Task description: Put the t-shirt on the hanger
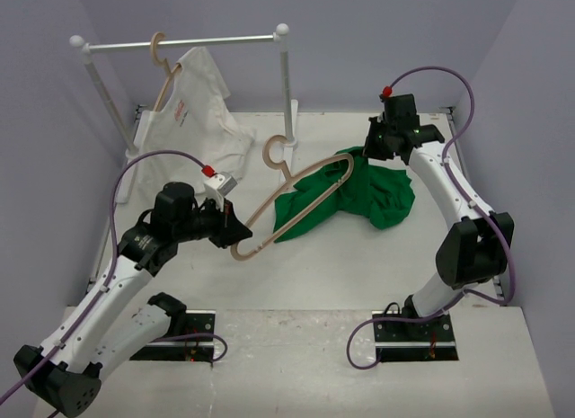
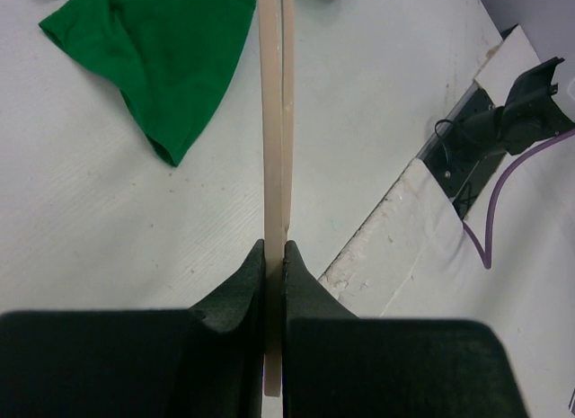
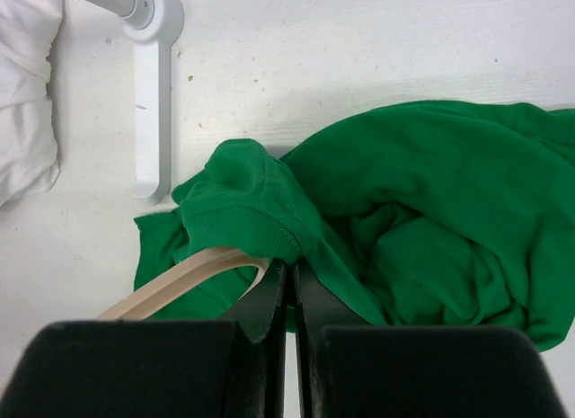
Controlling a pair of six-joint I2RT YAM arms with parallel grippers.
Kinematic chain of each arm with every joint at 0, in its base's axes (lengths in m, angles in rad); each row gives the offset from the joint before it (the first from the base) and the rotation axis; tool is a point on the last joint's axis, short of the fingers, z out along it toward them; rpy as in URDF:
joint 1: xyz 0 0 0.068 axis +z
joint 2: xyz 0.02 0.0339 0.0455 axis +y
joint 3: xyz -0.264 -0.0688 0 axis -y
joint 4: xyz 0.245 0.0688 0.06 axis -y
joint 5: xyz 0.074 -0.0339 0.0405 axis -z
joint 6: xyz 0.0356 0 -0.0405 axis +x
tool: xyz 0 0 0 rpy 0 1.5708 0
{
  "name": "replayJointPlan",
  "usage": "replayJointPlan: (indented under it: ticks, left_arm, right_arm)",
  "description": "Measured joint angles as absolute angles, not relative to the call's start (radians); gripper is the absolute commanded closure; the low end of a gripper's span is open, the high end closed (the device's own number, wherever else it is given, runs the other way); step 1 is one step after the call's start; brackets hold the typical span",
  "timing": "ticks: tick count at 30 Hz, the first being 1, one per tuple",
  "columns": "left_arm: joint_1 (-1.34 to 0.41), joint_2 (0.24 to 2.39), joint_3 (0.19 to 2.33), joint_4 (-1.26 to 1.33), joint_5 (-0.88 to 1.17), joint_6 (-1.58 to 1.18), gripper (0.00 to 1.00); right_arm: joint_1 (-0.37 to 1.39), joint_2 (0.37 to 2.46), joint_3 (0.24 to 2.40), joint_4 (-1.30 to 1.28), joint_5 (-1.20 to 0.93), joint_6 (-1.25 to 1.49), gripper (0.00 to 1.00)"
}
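The light wooden hanger (image 1: 296,198) is held slantwise above the table, its hook (image 1: 277,150) pointing to the back. My left gripper (image 1: 235,236) is shut on its near left end; in the left wrist view the fingers (image 2: 276,249) clamp the thin wooden bar (image 2: 276,121). The green t-shirt (image 1: 368,195) lies crumpled at the hanger's far right end, which is in front of the cloth. My right gripper (image 1: 367,154) is shut on a ribbed edge of the t-shirt (image 3: 422,193); its tips (image 3: 289,267) pinch that edge just beside the hanger's arm (image 3: 180,279).
At the back left stands a white clothes rack (image 1: 216,43) with a white t-shirt (image 1: 193,112) on a second wooden hanger. One rack foot (image 3: 153,103) lies close behind the green cloth. Walls close in the table on the left, back and right.
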State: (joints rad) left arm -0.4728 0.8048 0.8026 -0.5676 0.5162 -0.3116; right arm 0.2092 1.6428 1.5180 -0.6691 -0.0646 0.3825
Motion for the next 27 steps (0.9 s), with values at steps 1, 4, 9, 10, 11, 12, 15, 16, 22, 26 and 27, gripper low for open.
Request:
replayJointPlan:
  ticks: [1, 4, 9, 10, 11, 12, 15, 16, 22, 26, 27]
  left_arm:
    - [-0.473, 0.807, 0.803, -0.567, 0.514, -0.31, 1.0]
    - [-0.473, 0.83, 0.803, -0.562, 0.505, -0.312, 1.0]
    - [-0.473, 0.851, 0.803, -0.535, 0.482, -0.324, 1.0]
    - [-0.473, 0.851, 0.803, -0.53, 0.474, -0.327, 1.0]
    - [-0.473, 0.852, 0.803, -0.525, 0.463, -0.33, 1.0]
    - [-0.473, 0.852, 0.803, -0.521, 0.454, -0.332, 1.0]
    - [-0.473, 0.852, 0.805, -0.516, 0.44, -0.334, 1.0]
    - [-0.473, 0.852, 0.807, -0.515, 0.439, -0.334, 1.0]
    - [-0.473, 0.873, 0.807, -0.476, 0.479, -0.342, 1.0]
    - [-0.482, 0.878, 0.799, -0.431, 0.546, -0.357, 1.0]
    - [-0.486, 0.875, 0.796, -0.424, 0.558, -0.359, 1.0]
  right_arm:
    - [0.209, 1.643, 1.519, -0.669, -0.067, 0.381, 1.0]
    - [0.209, 1.643, 1.519, -0.672, -0.07, 0.374, 1.0]
    - [0.211, 1.643, 1.52, -0.685, -0.071, 0.359, 1.0]
    - [0.213, 1.643, 1.52, -0.686, -0.071, 0.357, 1.0]
    - [0.215, 1.643, 1.52, -0.687, -0.071, 0.355, 1.0]
    - [0.217, 1.643, 1.519, -0.687, -0.07, 0.354, 1.0]
    - [0.224, 1.643, 1.511, -0.687, -0.07, 0.351, 1.0]
    - [0.227, 1.643, 1.507, -0.686, -0.07, 0.35, 1.0]
    - [0.267, 1.643, 1.497, -0.685, -0.071, 0.35, 1.0]
    - [0.287, 1.645, 1.505, -0.689, -0.069, 0.358, 1.0]
    - [0.287, 1.649, 1.513, -0.69, -0.067, 0.361, 1.0]
